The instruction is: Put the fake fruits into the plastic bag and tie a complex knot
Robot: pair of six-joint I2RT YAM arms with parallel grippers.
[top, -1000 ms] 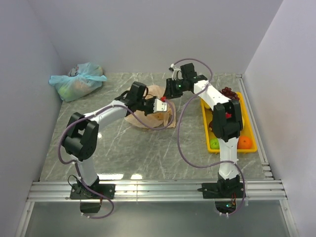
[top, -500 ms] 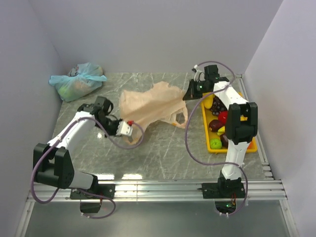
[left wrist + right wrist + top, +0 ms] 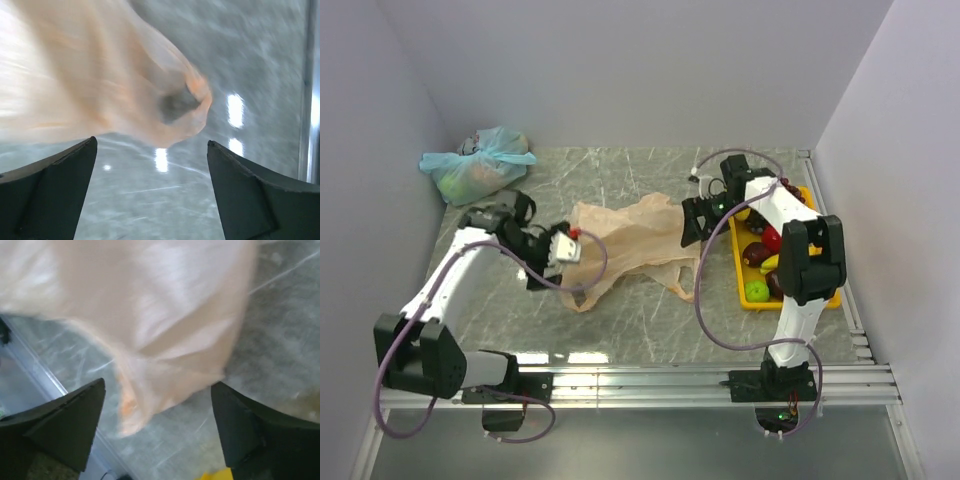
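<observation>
The left arm stretches forward, elbow low, with the left gripper (image 3: 563,246) at the bag's (image 3: 630,235) left edge, jaws spread wide. The right arm folds inward, with the right gripper (image 3: 693,222) at the bag's right edge, jaws likewise wide apart.

Grey marble table (image 3: 640,310). Tied blue-green bag (image 3: 478,165) at table's far left corner. Yellow tray (image 3: 737,275) along table's right edge. Metal rail (image 3: 640,385) at table's near edge.

- Plain pale lilac-grey walls (image 3: 620,70) close in the back and both sides.
- Grey marbled tabletop (image 3: 620,320), veined white.
- Ribbed metal rail (image 3: 640,385) along its near edge.
- Two bright glare patches (image 3: 582,357) by the rail.
</observation>
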